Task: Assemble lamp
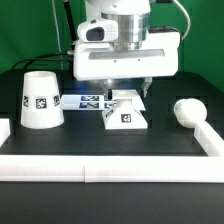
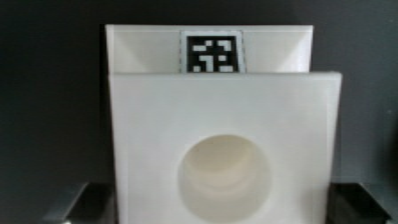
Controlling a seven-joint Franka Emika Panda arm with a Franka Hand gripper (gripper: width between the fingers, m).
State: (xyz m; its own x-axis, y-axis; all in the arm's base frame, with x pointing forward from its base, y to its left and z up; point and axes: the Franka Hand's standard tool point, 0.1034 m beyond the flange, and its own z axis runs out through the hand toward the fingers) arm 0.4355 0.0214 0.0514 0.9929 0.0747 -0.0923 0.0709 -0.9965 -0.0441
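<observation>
White lamp parts are seen on the black counter (image 1: 70, 140) in the exterior view: the shade (image 1: 40, 100) is stood at that view's left, the bulb (image 1: 187, 112) is laid at its right, and the base (image 1: 127, 116) is set between them, under the jaws, which are on either side of it. In the wrist view the base (image 2: 222, 120) is shown with its tag (image 2: 214, 52) and round socket (image 2: 231, 172); whether it is gripped cannot be told.
</observation>
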